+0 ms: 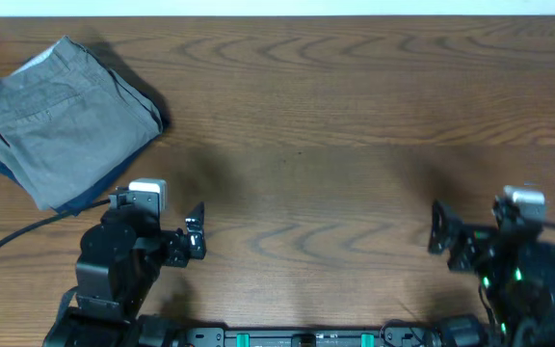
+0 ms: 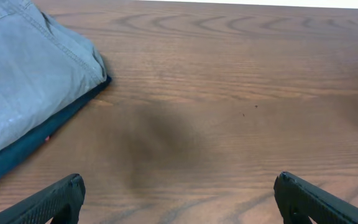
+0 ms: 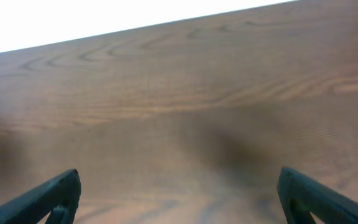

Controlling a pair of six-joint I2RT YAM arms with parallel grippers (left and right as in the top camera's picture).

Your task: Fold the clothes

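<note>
The grey trousers lie folded in a neat stack at the table's far left, on top of a dark navy-blue garment whose edge shows beneath. They also show at the upper left of the left wrist view. My left gripper is open and empty near the front edge, right of the stack and apart from it; its fingers frame bare wood. My right gripper is open and empty at the front right, over bare wood.
The wooden table spans the whole view. A black cable runs from the left arm's wrist toward the left edge. The navy garment edge also shows in the left wrist view.
</note>
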